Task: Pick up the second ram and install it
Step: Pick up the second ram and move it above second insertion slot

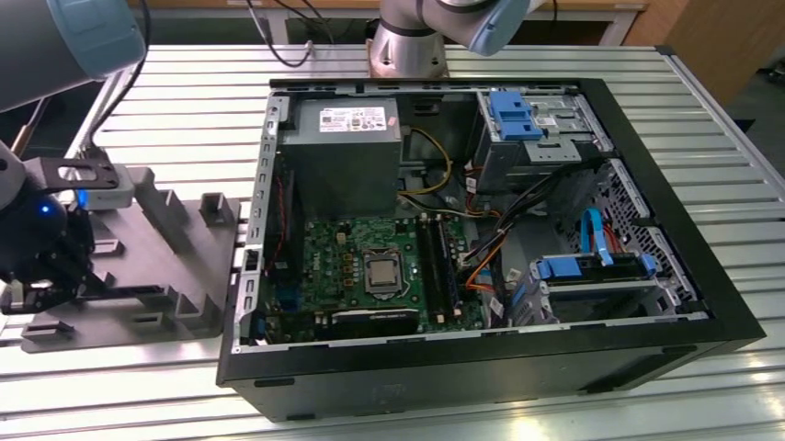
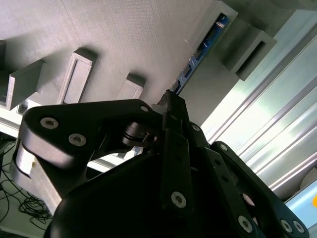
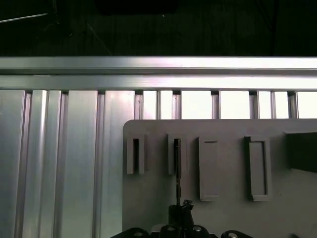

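The second ram is a thin dark board standing on edge in a slot of the grey moulded tray. In the first wrist view it shows as a narrow dark line between two tray posts. My gripper has its black fingers closed together on the near end of the stick, and the same grip appears in the first wrist view. In the exterior view the gripper hangs over the tray at the far left, well away from the motherboard slots.
The open computer case lies on the slatted aluminium table, to the exterior view's right of the tray. Inside are the power supply, the processor socket, orange and blue cables and drive cages. Upright tray posts stand near the gripper.
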Robot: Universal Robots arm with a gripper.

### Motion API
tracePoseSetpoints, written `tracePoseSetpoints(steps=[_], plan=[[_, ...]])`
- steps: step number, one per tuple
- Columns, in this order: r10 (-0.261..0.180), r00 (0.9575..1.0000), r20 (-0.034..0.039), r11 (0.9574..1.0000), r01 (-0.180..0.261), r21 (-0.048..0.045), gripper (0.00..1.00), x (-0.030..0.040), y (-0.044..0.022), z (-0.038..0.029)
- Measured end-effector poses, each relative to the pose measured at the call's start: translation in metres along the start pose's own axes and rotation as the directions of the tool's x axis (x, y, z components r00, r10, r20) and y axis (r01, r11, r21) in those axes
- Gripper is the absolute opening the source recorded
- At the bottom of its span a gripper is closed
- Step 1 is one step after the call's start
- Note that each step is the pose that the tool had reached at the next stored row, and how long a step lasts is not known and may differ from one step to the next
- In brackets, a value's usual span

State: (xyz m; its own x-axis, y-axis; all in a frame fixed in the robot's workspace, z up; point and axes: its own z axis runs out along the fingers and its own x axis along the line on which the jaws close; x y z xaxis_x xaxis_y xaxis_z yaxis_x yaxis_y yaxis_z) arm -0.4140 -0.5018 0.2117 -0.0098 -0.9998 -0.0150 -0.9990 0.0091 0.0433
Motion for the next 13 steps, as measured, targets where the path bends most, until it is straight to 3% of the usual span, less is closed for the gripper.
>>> tracePoseSetpoints(steps=[13], plan=[[0.0,1.0,0.0002,1.0,0.0,0.0002,0.11,-0.0001,0.0004,-0.0075]])
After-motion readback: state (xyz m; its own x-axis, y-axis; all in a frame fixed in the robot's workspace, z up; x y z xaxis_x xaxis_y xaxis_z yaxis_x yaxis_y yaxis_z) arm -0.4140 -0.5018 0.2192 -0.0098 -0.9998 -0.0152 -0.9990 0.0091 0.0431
